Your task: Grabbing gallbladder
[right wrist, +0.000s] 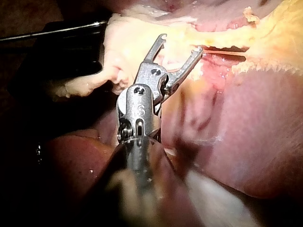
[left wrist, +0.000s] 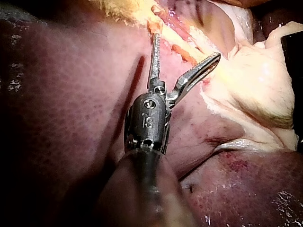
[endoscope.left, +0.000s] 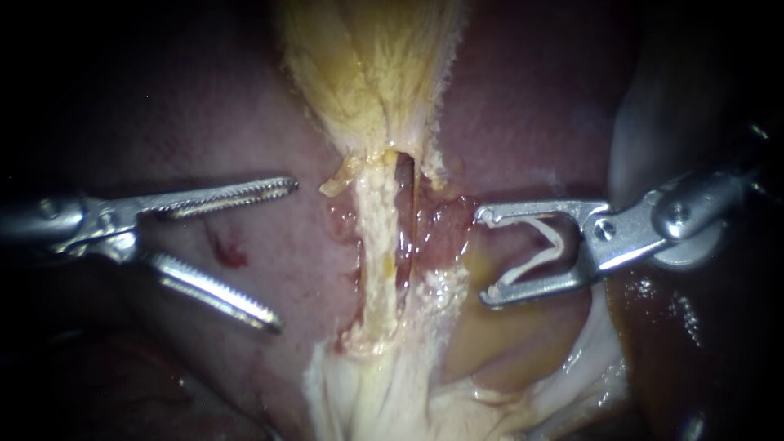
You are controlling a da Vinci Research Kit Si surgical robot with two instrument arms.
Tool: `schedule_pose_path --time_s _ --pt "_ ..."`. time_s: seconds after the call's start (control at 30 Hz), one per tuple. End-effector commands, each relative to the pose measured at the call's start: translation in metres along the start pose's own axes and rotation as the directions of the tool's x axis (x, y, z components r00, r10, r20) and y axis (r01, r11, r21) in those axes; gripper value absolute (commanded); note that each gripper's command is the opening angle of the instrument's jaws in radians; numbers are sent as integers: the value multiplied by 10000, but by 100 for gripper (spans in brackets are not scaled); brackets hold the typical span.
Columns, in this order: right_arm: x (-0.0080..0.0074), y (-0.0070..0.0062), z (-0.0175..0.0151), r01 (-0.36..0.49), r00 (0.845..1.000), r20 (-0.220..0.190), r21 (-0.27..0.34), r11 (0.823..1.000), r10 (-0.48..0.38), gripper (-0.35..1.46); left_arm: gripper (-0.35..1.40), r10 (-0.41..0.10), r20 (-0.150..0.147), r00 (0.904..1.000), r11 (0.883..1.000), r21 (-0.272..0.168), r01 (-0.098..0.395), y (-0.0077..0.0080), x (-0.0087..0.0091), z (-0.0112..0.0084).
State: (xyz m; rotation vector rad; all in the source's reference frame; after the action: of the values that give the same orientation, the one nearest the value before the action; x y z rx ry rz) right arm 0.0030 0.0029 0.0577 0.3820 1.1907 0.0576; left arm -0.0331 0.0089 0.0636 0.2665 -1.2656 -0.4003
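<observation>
left instrument (endoscope.left: 286,255) gaping over liver (endoscope.left: 523,106) | right instrument (endoscope.left: 483,257) grips clip (endoscope.left: 541,245)

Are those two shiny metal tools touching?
Apart. The endoscope view shows the silver left instrument and the right instrument, holding a white clip, on opposite sides of the pale yellowish tissue strand.

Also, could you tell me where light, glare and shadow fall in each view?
Endoscope view: light centres on the pale strand of tissue, edges go dark, and the right instrument, holding a clip, glares at its hinge. Left wrist view: the left instrument throws a shadow on the liver. Right wrist view: darkness beside the right instrument.
</observation>
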Motion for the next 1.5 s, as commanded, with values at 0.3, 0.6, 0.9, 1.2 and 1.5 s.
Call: schedule_pose_path --time_s 0.3,0.6,0.9,1.2,1.5 --pt "1 0 0 -2 10000 -1 2 10000 2 49 116 -19 3 10000 10000 18 19 2 -3 -1" --pt "1 0 0 -4 10000 -1 1 10000 4 49 116 -95 -13 10000 9997 -228 94 16 -10 7" --pt "1 0 0 -4 10000 -1 1 10000 4 49 109 -432 -36 9991 9960 -782 428 27 -11 18" --pt "1 0 0 -5 10000 0 0 10000 5 49 94 -966 -354 9947 9877 -1267 914 43 -2 24" --pt "1 0 0 -3 10000 -1 3 10000 3 49 64 -1303 -396 9907 9816 -1461 1232 52 -1 38"
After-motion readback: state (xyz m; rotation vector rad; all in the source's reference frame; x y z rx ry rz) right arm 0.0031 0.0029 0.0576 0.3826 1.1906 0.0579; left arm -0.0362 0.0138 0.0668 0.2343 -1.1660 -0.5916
